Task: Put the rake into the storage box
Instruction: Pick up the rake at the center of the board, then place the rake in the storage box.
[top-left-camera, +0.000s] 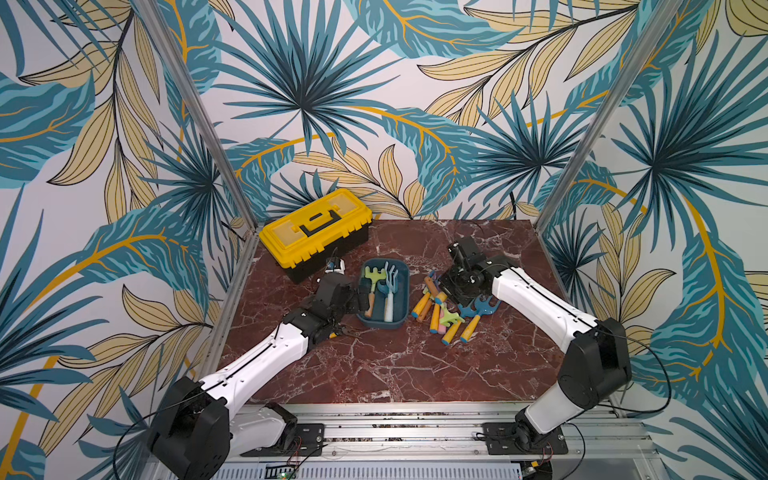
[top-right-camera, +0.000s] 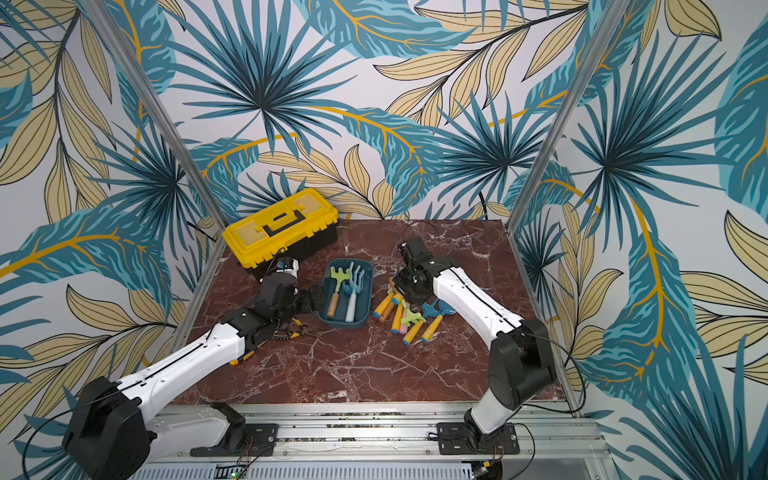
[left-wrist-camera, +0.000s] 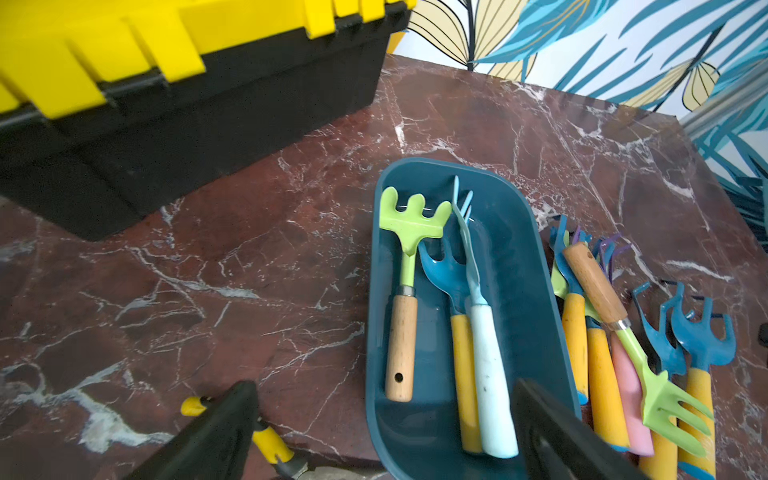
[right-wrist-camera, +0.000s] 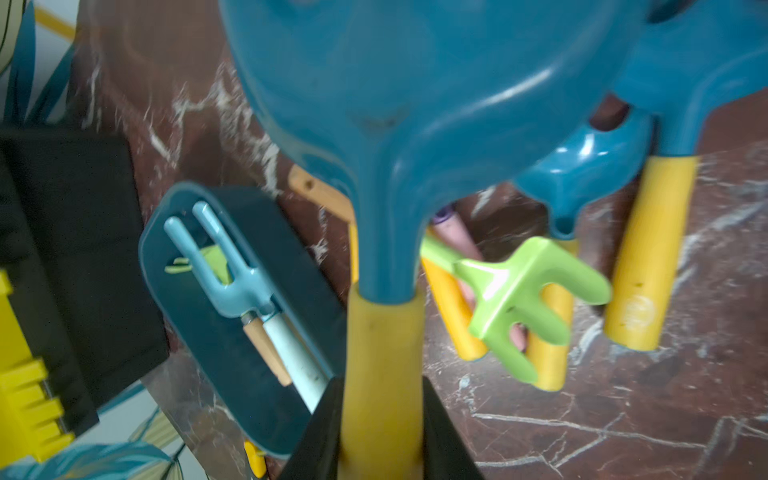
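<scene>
The storage box (top-left-camera: 383, 326) (top-right-camera: 343, 323) is a shallow teal tub at mid-table, also seen in the left wrist view (left-wrist-camera: 519, 257). It holds a green rake (left-wrist-camera: 411, 224), a blue rake (left-wrist-camera: 444, 270) and a pale blue fork (left-wrist-camera: 490, 374). My left gripper (left-wrist-camera: 386, 432) is open at the box's near left end, one finger over the table and one over the box. My right gripper (right-wrist-camera: 382, 436) is shut on the yellow handle of a blue-headed rake (right-wrist-camera: 415, 104), above the pile of loose rakes (top-left-camera: 444, 316) to the right of the box. In both top views the right wrist hides that grip.
A yellow-lidded black toolbox (top-left-camera: 316, 226) stands at the back left. Yellow-handled pliers (top-right-camera: 297, 328) lie under my left wrist. A green rake (right-wrist-camera: 528, 299) tops the pile. Metal frame posts (top-left-camera: 582, 141) border the red marble table (top-left-camera: 395, 365).
</scene>
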